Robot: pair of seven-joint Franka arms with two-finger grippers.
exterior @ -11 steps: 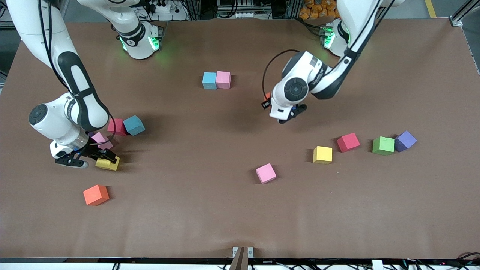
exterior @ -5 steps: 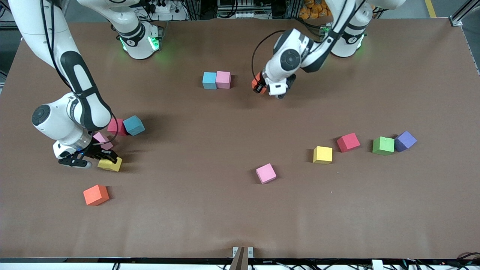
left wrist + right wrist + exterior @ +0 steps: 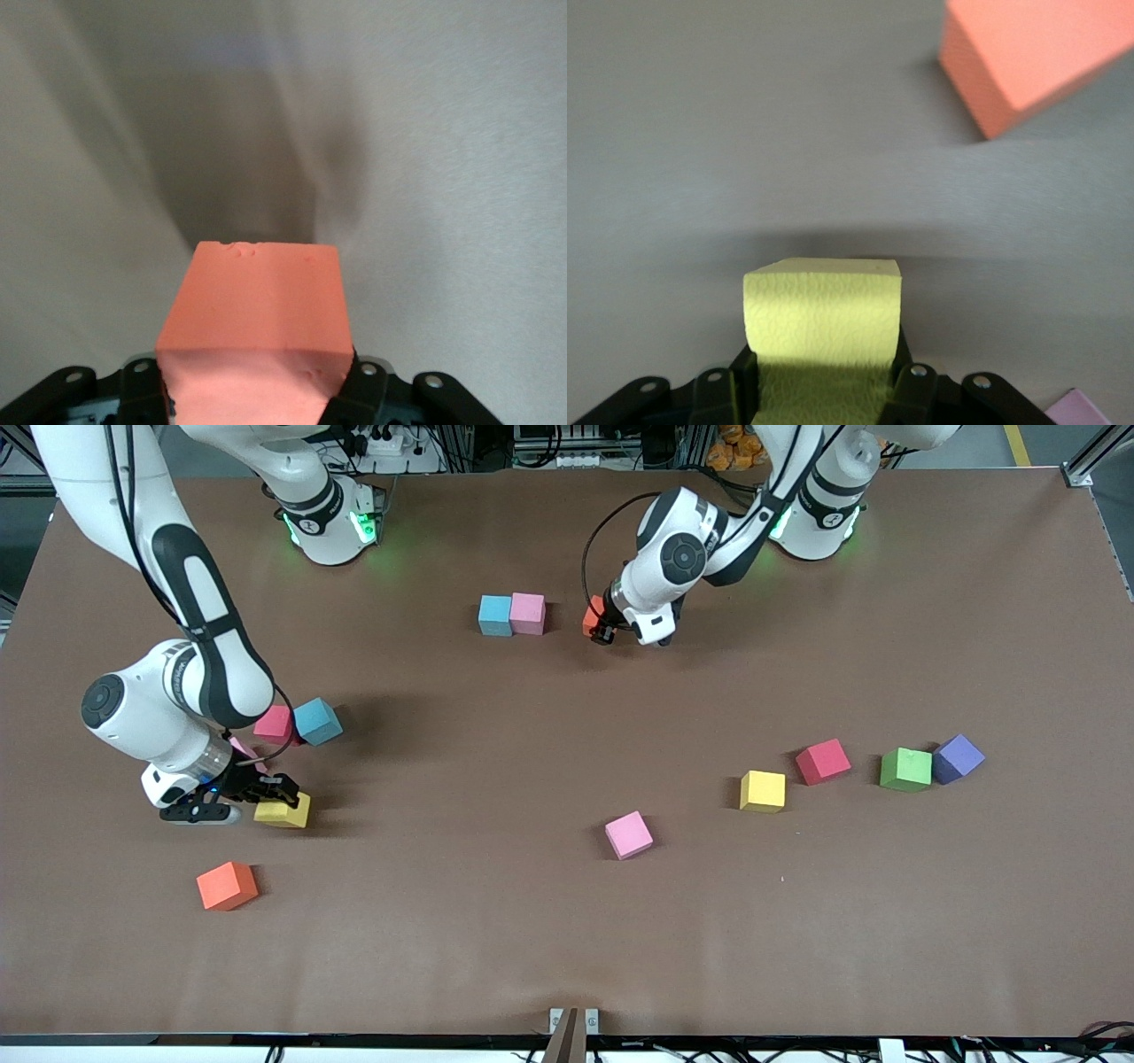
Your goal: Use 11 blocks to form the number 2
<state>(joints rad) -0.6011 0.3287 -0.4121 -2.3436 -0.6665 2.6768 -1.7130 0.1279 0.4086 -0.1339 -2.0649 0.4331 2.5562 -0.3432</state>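
A blue block [image 3: 494,615] and a pink block [image 3: 528,613] touch side by side near the robots' bases. Beside the pink one, my left gripper [image 3: 602,627] is shut on an orange block [image 3: 591,615], which fills the left wrist view [image 3: 252,328] low over the table. Toward the right arm's end, my right gripper [image 3: 264,799] is shut on a yellow block [image 3: 283,811], seen between its fingers [image 3: 822,323] just above the table. No number 2 shape is in view.
Loose blocks: orange [image 3: 227,885] [image 3: 1028,53], red [image 3: 273,724], blue [image 3: 317,721], and pink [image 3: 241,746] half hidden by the right arm. Toward the left arm's end lie pink [image 3: 628,834], yellow [image 3: 762,791], red [image 3: 822,761], green [image 3: 905,769] and a purple cube [image 3: 958,757].
The left arm carried the orange block toward the robots' bases, lowering it beside the blue and pink pair. The right gripper shut on the yellow block and shifted it toward the table's middle.
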